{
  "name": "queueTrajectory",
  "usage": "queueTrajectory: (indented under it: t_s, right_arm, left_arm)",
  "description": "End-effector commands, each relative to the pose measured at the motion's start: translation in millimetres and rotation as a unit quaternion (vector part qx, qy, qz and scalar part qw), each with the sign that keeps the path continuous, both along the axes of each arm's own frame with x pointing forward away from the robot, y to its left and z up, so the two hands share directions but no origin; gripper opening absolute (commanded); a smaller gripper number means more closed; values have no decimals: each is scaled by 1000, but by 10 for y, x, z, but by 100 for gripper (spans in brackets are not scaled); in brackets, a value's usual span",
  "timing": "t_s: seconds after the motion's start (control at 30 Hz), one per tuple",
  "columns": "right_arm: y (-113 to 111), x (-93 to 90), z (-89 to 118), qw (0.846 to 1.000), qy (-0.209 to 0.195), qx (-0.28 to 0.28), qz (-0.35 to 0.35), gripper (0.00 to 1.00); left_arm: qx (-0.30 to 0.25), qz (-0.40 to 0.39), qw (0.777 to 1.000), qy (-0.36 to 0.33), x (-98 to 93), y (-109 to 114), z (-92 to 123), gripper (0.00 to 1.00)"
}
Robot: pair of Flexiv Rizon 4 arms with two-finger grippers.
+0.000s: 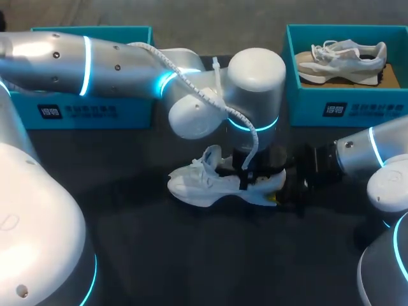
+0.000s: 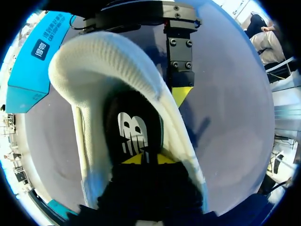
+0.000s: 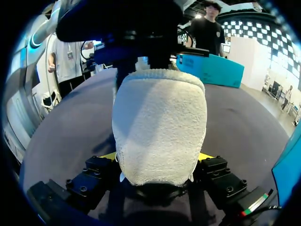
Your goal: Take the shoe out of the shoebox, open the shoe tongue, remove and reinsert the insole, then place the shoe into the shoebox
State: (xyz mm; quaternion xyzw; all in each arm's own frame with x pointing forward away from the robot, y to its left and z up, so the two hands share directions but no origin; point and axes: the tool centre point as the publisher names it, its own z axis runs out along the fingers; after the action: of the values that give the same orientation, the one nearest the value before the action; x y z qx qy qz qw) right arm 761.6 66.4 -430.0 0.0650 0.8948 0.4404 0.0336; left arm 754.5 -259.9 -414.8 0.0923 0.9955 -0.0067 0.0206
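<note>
On dark table (image 1: pixel 191 255), right fingers (image 3: pixel 214 165) clamp white shoe (image 1: pixel 204 185); left fingers (image 2: pixel 164 159) pinch its logo-marked insole (image 2: pixel 134 132).

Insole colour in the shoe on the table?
Black with a white mark. The insole shows best in the left wrist view, inside the white shoe.

Dim head view, glare on the left arm (image 1: pixel 57 60), faint shadow beside the shoe (image 3: pixel 160 122).

Head view: left arm (image 1: pixel 255 95) covers the white shoe (image 1: pixel 197 185) at mid-length. Left wrist view: left gripper (image 2: pixel 143 159) mostly sunk inside the shoe opening. Right-hand shoebox (image 1: pixel 303 105) clipped at the edge.
</note>
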Motion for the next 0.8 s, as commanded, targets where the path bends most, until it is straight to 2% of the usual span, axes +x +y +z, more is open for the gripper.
queueTrajectory:
  t_s: [0.03,0.17,0.33,0.57,0.8]
  right_arm:
    - [26,3,-54,1000,1,-3,-1,0]
    - [26,3,-54,1000,1,-3,-1,0]
    - [26,3,-54,1000,1,-3,-1,0]
    - [26,3,-54,1000,1,-3,-1,0]
    - [26,3,-54,1000,1,-3,-1,0]
  left_arm:
    - [2,2,1000,3,38,-1,-342,0]
    - [-7,6,1000,6,63,34,-280,0]
    - [-26,8,999,25,62,70,-105,0]
    - [-37,0,997,71,10,96,110,0]
    - [-44,-4,995,94,-40,116,234,0]
